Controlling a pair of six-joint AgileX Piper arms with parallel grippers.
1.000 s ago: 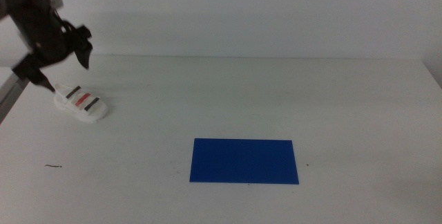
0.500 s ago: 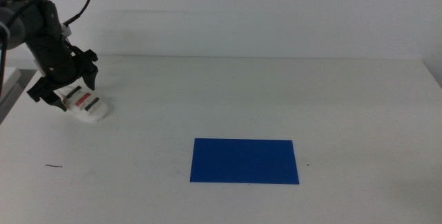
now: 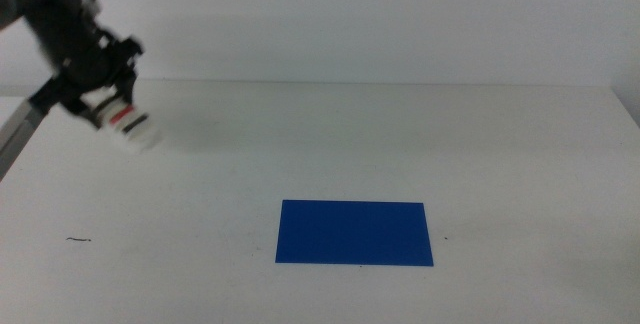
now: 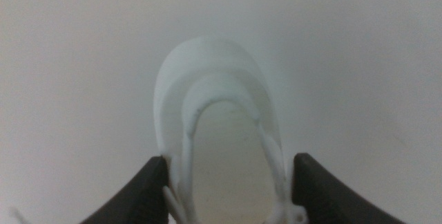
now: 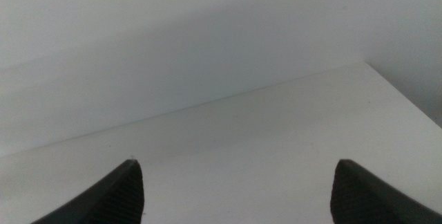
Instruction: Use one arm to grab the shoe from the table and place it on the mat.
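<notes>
Middle view: left gripper (image 3: 108, 104) at far left, fingers pinching white shoe (image 3: 124, 124) by its sides, shoe lifted off the white surface (image 3: 400, 144) and tilted, toe end lower and blurred. Red strap between dark straps just visible under the black fingers. Dark grey arm (image 3: 55, 24) with black cable above it. Flat dark blue mat (image 3: 354, 232), thin matte rectangle, near centre, well apart from shoe, bare. Small dark mark on surface at near left.

Left wrist view: rounded smooth end of shoe (image 4: 217, 124) between two dark fingers (image 4: 141, 196), thick white sole rim curved around a paler inner footbed, fingers touching both sides.

Right wrist view: right gripper (image 5: 235, 189) fingers spread wide, nothing between, over plain matte surface (image 5: 276, 141) edge and pale wall; out of middle view.
</notes>
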